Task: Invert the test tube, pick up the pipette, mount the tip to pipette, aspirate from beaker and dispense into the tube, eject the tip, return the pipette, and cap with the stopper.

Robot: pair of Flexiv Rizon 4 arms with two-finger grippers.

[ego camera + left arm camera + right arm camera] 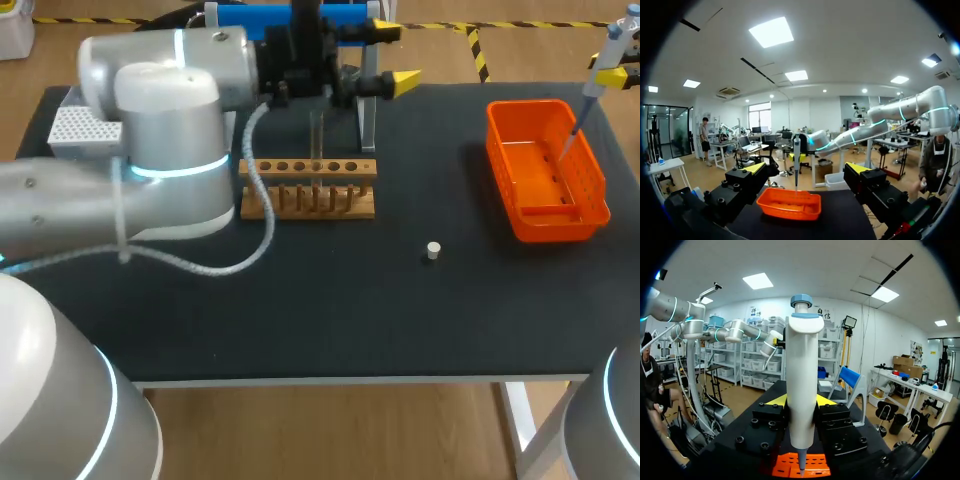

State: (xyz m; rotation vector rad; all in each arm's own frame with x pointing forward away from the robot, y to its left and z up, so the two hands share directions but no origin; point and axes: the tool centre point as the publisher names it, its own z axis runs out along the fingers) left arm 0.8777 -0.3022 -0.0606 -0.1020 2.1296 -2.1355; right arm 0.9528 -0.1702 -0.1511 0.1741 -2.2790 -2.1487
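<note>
The right pincer [801, 401] is clamped on the upright pipette [802, 360], its lower end over the orange tray [812, 466], while the left pincer [806, 169] stands apart

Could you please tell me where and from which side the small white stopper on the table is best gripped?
Probably from straight above, fingers closing on its round side wall: the stopper sits alone on the black table, with nothing close beside it.
</note>
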